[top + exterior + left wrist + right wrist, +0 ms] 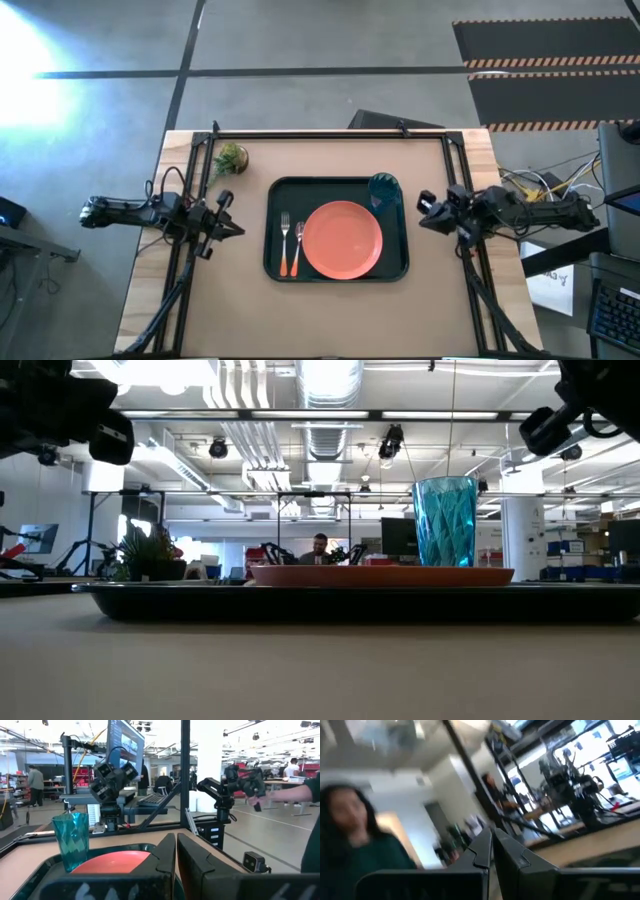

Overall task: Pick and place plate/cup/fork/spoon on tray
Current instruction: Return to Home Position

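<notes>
The dark tray [275, 190] lies mid-table. On it the salmon-orange plate [343, 240] lies flat, and the teal cup [385, 192] stands upright at the far right corner. The fork [285, 245] and the spoon [298, 248] lie side by side left of the plate. The cup [445, 520] and plate [380, 575] also show in the low view. My left gripper [238, 229] is shut and empty, left of the tray and above the table. My right gripper [422, 212] is shut and empty, right of the tray. In the left wrist view the shut fingers [176, 855] point to the right of the cup [72, 840].
A small green plant [229, 158] stands on the table at the far left, beyond the tray. A black frame [330, 133] runs along the table's far edge and down both sides. People show in the room beyond the table.
</notes>
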`<control>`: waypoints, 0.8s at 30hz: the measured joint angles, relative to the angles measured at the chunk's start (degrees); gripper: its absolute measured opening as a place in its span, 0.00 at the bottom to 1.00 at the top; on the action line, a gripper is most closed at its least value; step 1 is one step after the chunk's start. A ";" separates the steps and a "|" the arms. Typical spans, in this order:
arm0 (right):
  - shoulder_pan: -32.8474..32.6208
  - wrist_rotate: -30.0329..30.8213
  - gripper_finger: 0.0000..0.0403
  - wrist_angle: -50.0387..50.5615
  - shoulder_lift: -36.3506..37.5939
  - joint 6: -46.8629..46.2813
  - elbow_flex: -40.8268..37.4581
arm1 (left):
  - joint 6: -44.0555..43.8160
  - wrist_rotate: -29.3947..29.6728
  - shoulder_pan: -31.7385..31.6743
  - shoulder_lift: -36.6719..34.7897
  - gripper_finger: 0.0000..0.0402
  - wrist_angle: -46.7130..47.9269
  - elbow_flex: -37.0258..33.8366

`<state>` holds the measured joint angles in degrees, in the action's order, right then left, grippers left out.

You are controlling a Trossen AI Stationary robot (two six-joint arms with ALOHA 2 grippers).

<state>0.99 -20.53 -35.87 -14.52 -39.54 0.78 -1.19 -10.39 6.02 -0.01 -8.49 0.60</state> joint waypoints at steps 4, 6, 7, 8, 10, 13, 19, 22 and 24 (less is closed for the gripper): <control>-0.03 -3.00 0.02 8.47 -0.19 10.72 0.00 | 0.00 -0.02 -0.01 0.00 0.00 0.00 0.00; 0.00 -1.68 0.02 13.45 -0.22 14.47 0.00 | -0.03 -0.02 -0.01 0.00 0.00 0.01 0.00; 0.00 -0.47 0.02 15.34 -0.22 15.99 0.00 | -0.03 -0.02 -0.01 0.00 0.00 0.01 0.00; 0.00 0.97 0.02 16.59 -0.22 17.47 0.00 | -0.03 -0.02 -0.02 0.00 0.00 0.02 0.00; 0.00 3.72 0.02 18.14 -0.22 20.50 0.00 | -0.03 -0.02 -0.01 0.00 0.00 0.02 0.00; 0.00 4.63 0.02 18.04 -0.18 24.74 0.00 | 0.00 -0.02 -0.01 0.00 0.00 0.09 0.00; 0.00 4.63 0.02 22.75 -0.20 29.71 0.00 | 0.04 0.20 -0.02 0.24 0.00 0.52 0.00; 0.00 4.63 0.02 25.11 -0.20 29.93 -0.02 | 0.06 0.20 -0.01 0.24 0.00 0.52 -0.02; 0.00 4.67 0.02 26.32 -0.20 31.28 -0.02 | 0.06 0.20 -0.02 0.24 0.00 0.50 -0.02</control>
<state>0.99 -15.86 -9.54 -14.72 -8.26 0.75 -1.13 -10.20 6.00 0.23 -7.99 0.58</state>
